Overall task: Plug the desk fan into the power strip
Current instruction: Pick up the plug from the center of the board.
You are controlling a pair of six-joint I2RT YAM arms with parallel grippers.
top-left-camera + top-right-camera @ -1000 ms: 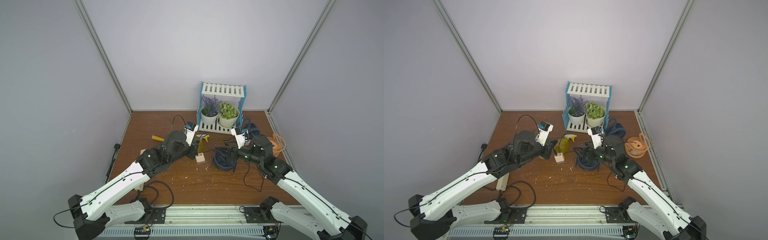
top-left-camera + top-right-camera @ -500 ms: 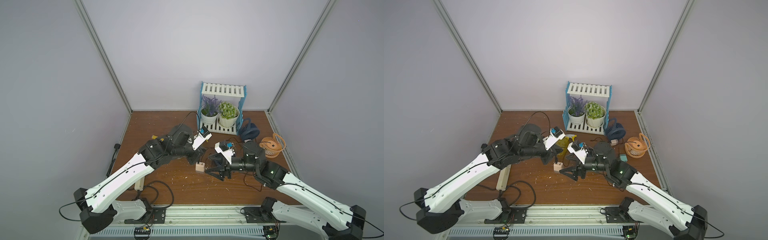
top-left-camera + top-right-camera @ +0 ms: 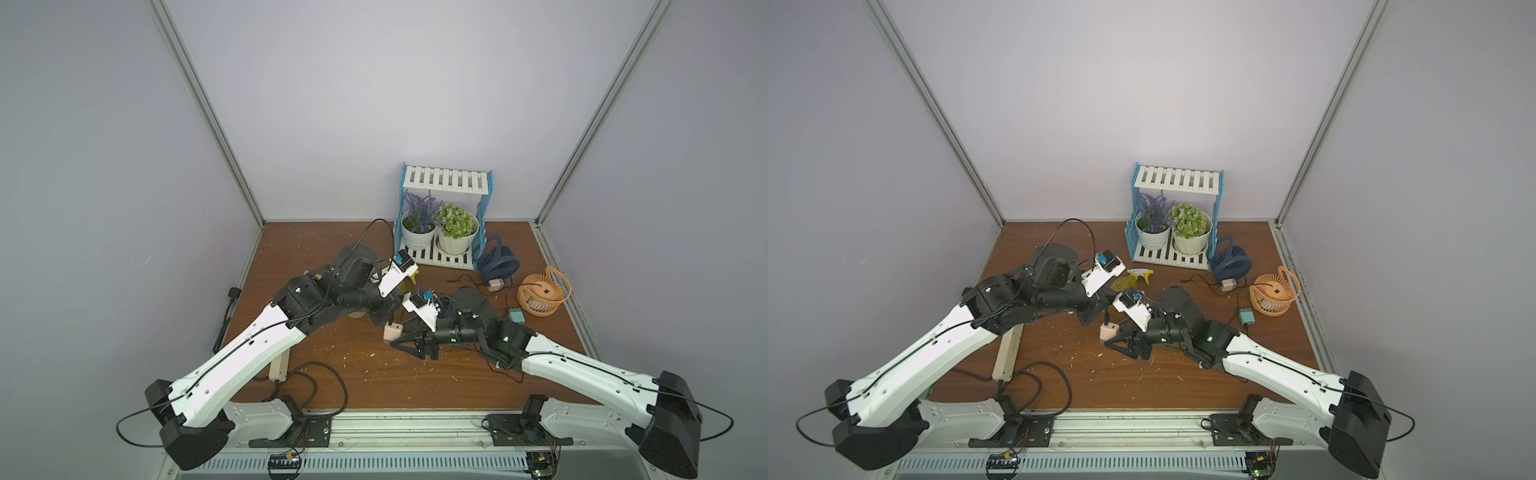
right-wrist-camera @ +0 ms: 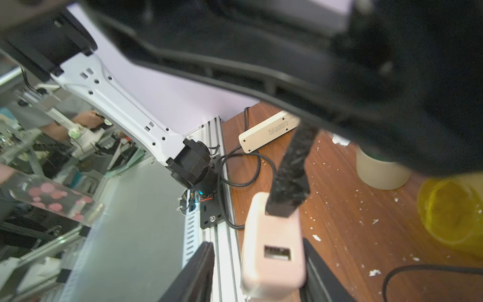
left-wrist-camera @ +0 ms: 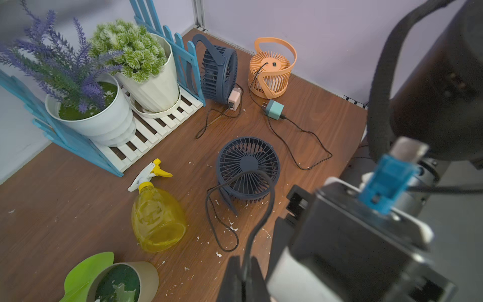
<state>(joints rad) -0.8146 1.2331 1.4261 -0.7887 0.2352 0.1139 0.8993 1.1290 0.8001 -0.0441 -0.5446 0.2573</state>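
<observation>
Power strip [image 3: 1008, 349], flecked tabletop [image 3: 1142, 376] (lilac walls [image 3: 1142, 104]), left jaws clamping cord [image 4: 290, 172], right jaws apart around adapter [image 4: 274, 235]

The two top cameras are set side by side, high at the front, and are pointed down toward the back wall. The whole tabletop [image 3: 374, 374] and the plant rack [image 3: 446, 185] are seen from far off in both top views. The left wrist camera is fixed just behind the left tool [image 5: 244, 266] and is aimed low at the back right corner. The right wrist camera is held very near the pink plug [image 4: 271, 248] and is turned toward the front left, where the power strip [image 4: 269, 130] is seen. The yellow spray bottle [image 5: 156, 222] [image 4: 449, 209] is shared by both wrist views.
</observation>
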